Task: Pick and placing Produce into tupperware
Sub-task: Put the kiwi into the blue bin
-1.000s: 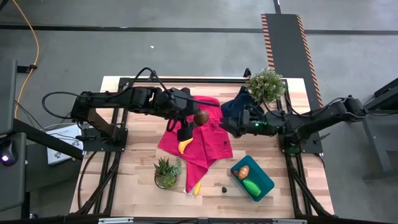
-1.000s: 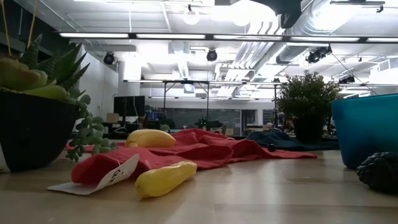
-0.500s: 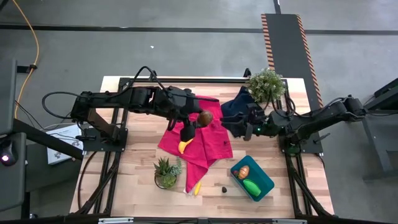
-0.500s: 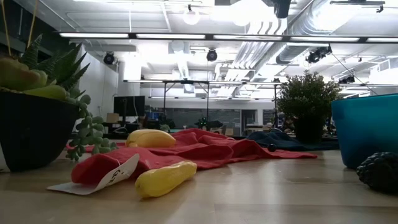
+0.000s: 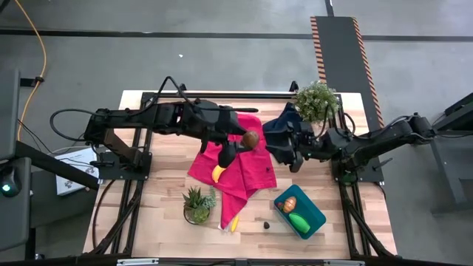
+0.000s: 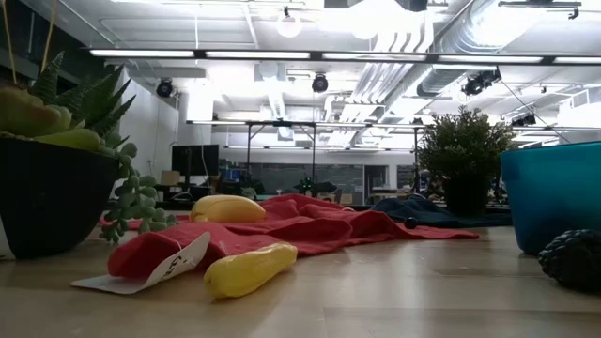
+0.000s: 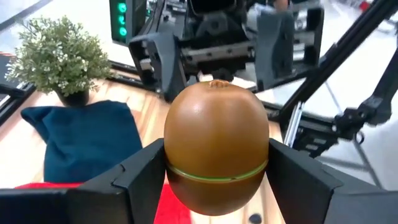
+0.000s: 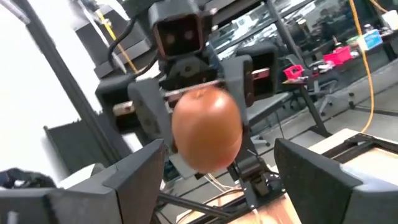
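Clamped tight, my left gripper (image 7: 216, 177) has its jaws on the smooth brown egg-shaped toy fruit (image 7: 216, 148), holding it in the air above the crumpled red cloth (image 5: 247, 168). My right gripper (image 5: 294, 159) faces it from just beside the cloth's right edge, jaws spread wide with nothing between them. One yellow toy banana (image 5: 217, 174) lies on the red cloth under my left arm; another yellow banana (image 6: 249, 268) sits at the cloth's near tip. Off the cloth's right corner, the teal rectangular plastic tub (image 5: 316, 214) holds an orange piece (image 5: 290, 205) and a green piece (image 5: 299, 221). A small dark lump (image 5: 266, 222) rests on the wooden table (image 5: 166, 214) between cloth and tub.
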Tool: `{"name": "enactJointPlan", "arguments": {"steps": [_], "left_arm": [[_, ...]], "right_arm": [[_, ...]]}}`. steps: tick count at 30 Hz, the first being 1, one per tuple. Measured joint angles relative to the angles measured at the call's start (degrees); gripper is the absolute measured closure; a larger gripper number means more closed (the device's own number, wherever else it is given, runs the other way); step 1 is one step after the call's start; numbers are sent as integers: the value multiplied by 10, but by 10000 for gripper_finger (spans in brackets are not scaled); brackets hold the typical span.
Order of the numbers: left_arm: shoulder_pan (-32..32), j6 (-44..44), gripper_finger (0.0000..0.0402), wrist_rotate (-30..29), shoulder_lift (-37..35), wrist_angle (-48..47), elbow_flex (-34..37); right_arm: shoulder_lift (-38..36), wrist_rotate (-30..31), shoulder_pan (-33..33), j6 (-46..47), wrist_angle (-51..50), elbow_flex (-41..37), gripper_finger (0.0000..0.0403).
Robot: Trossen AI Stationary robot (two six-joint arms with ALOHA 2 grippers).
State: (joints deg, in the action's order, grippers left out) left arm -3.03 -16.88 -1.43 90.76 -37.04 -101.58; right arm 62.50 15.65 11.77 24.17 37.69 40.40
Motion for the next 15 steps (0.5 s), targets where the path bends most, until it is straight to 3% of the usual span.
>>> {"name": "enactJointPlan", "arguments": {"steps": [15], "left_arm": [[-5,-16,158,-4,9,33,0]], "right_arm": [[0,-25,-2,-28,28,0,111]]}}
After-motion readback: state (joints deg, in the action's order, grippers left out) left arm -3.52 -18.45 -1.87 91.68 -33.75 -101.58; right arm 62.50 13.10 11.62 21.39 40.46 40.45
